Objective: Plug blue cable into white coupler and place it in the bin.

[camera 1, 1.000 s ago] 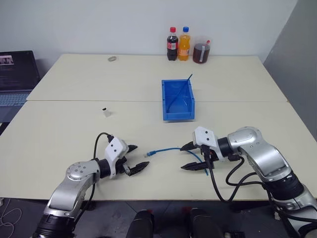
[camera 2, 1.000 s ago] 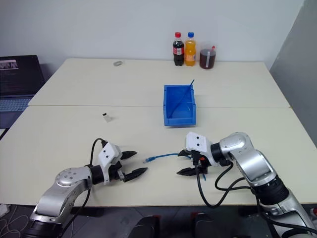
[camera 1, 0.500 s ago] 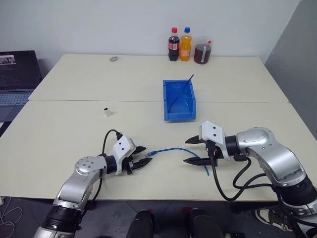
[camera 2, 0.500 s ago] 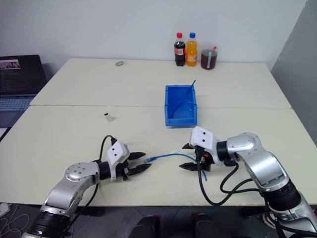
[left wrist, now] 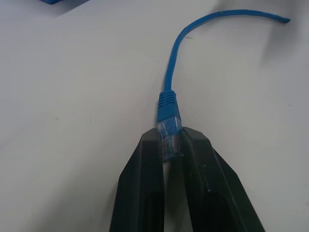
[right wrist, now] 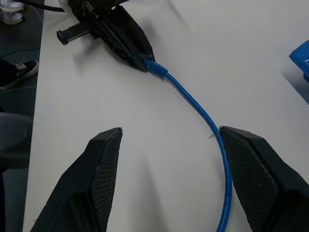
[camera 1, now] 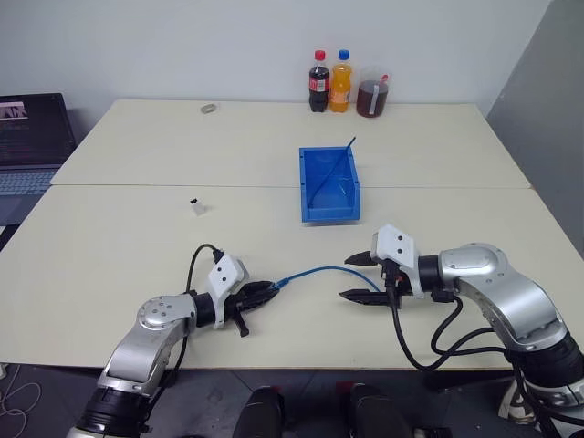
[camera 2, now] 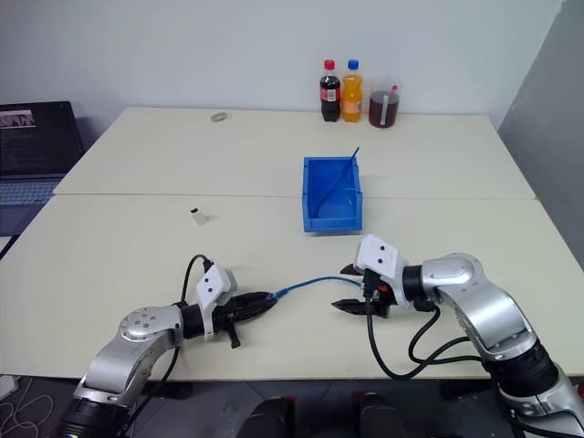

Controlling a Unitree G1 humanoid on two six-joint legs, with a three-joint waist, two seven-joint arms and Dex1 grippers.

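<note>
One blue cable (camera 1: 319, 272) lies on the table (camera 1: 119, 246) near its front edge, curving between the two hands. The left hand (camera 1: 265, 292) is pressed together on the cable's clear plug (left wrist: 169, 137) — the wrist view shows the plug pinched between both black fingers (left wrist: 142, 188), with the cable arcing away over the tabletop. The right hand (camera 1: 363, 277) is spread wide, one finger on each side of the cable's other stretch, and it grips nothing; the cable runs close by one finger (right wrist: 256, 174). One white coupler (camera 1: 195, 205) stands alone toward the table's left side, well apart from both hands. One blue bin (camera 1: 328, 185) sits near the middle of the table, a thin dark strand (camera 1: 336, 164) leaning in it. At the back edge stand two bottles (camera 1: 328, 82) and one jar (camera 1: 370, 94) of dark liquid — and one small ring (camera 1: 208, 108) lies further left. A laptop (camera 1: 32, 137) sits past the table's left edge.
</note>
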